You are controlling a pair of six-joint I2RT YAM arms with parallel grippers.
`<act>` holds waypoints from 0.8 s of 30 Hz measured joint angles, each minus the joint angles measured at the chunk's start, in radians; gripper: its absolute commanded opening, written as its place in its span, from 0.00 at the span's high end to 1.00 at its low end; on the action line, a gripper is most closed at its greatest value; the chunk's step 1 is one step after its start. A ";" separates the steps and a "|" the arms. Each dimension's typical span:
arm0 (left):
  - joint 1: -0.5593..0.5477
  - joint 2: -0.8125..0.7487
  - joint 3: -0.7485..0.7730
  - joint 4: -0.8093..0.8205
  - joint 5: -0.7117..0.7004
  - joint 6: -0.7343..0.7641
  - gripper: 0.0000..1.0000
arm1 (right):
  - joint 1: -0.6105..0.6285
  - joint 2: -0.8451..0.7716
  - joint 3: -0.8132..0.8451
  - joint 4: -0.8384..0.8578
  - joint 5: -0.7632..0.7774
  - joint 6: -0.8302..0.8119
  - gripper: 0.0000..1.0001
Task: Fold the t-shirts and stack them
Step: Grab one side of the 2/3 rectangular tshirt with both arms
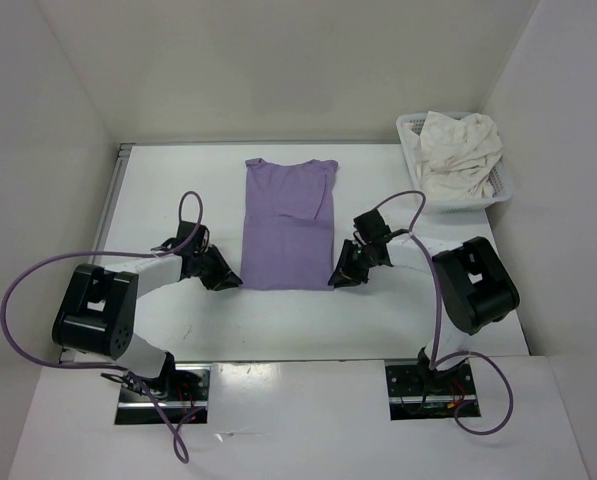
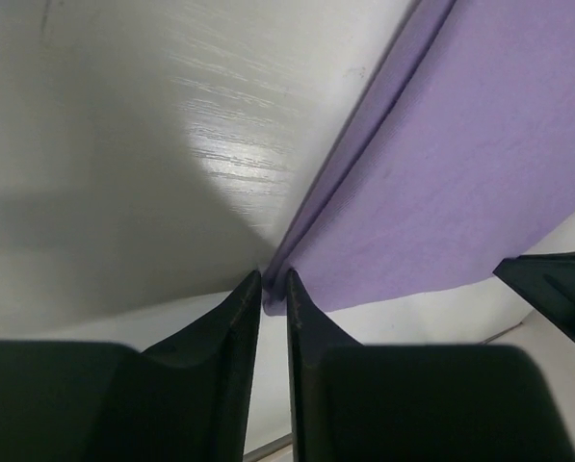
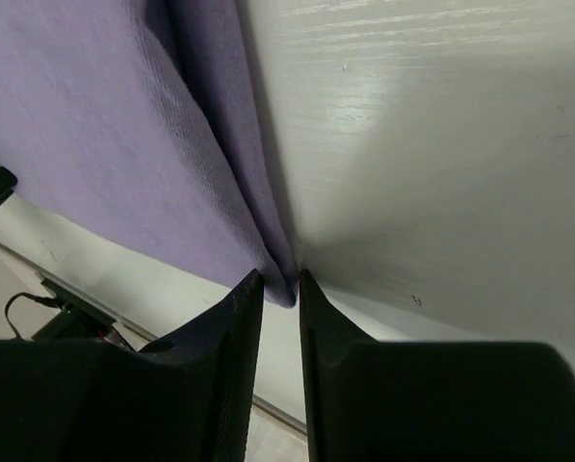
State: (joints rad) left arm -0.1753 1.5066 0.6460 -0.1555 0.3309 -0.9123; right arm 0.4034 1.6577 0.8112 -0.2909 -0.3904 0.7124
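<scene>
The lavender t-shirt (image 1: pixel 286 225) lies flat in the middle of the table, its sides folded in to a long strip, collar at the far end. My left gripper (image 1: pixel 228 280) sits at its near left corner. In the left wrist view the gripper (image 2: pixel 274 284) pinches that corner of purple cloth (image 2: pixel 460 173) between its tips. My right gripper (image 1: pixel 338 278) is at the near right corner. In the right wrist view the gripper (image 3: pixel 280 284) is closed on the cloth's (image 3: pixel 94 144) corner. A cream white t-shirt (image 1: pixel 458 150) lies crumpled in the basket.
A white mesh basket (image 1: pixel 505 185) stands at the table's far right corner. White walls enclose the table on the left, back and right. Purple cables loop from both arms over the near side of the table.
</scene>
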 measured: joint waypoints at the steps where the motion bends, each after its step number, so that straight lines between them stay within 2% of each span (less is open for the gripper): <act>1: 0.000 0.004 0.000 0.001 0.000 0.003 0.78 | 0.000 0.003 0.000 0.005 -0.003 0.002 0.77; 9: 0.000 0.017 0.003 0.006 0.013 0.023 0.99 | 0.000 0.031 0.000 0.037 -0.046 0.009 1.00; 16: -0.005 -0.013 0.006 -0.053 0.005 0.044 1.00 | 0.003 -0.001 -0.012 0.004 -0.037 0.013 1.00; 24: -0.015 -0.296 -0.005 -0.350 0.078 0.074 1.00 | 0.072 -0.254 -0.042 -0.242 -0.040 0.013 1.00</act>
State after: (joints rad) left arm -0.1905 1.2102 0.6415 -0.5056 0.4088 -0.8379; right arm 0.4751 1.4033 0.7689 -0.5327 -0.4301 0.7254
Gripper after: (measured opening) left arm 0.003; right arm 0.006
